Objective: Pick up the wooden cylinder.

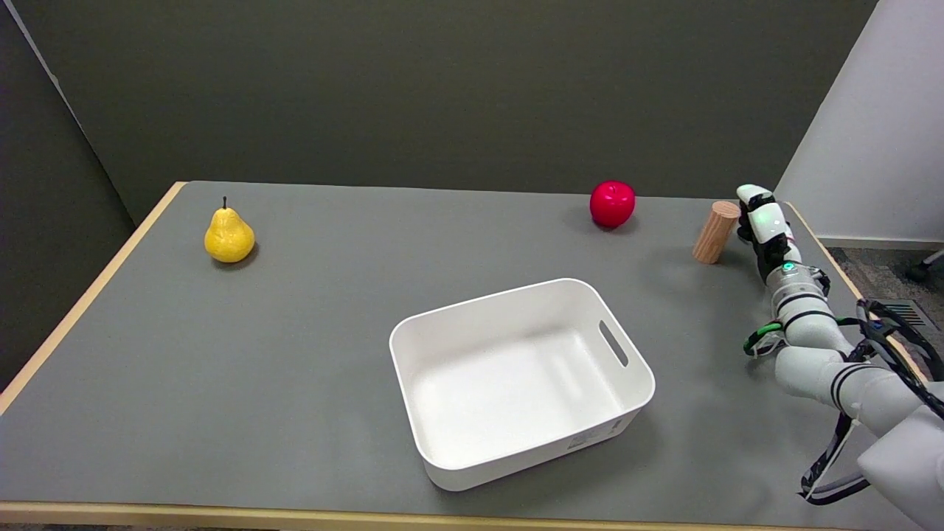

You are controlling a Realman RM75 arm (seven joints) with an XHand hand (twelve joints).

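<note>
Scene: grey tabletop (pixel 332 354) with a wooden edge, seen from above its near side.
Wooden cylinder (pixel 715 232): stands near the far right edge, leaning slightly, its base on the tabletop.
Robot hand (pixel 763 225): the right one, reaching in from the lower right, just beside the cylinder's right side; it looks close enough to touch, but contact cannot be confirmed.
Hand state: cannot tell whether the fingers are apart or together; only the back of the hand shows, and nothing appears held.
Other items: red apple (pixel 612 203) to the cylinder's left, yellow pear (pixel 229 234) far left, empty white bin (pixel 516 380) in the middle.
Risk: the leaning cylinder would likely topple and roll toward the apple or the tabletop edge if the fingers push it sideways before wrapping around it.
</note>
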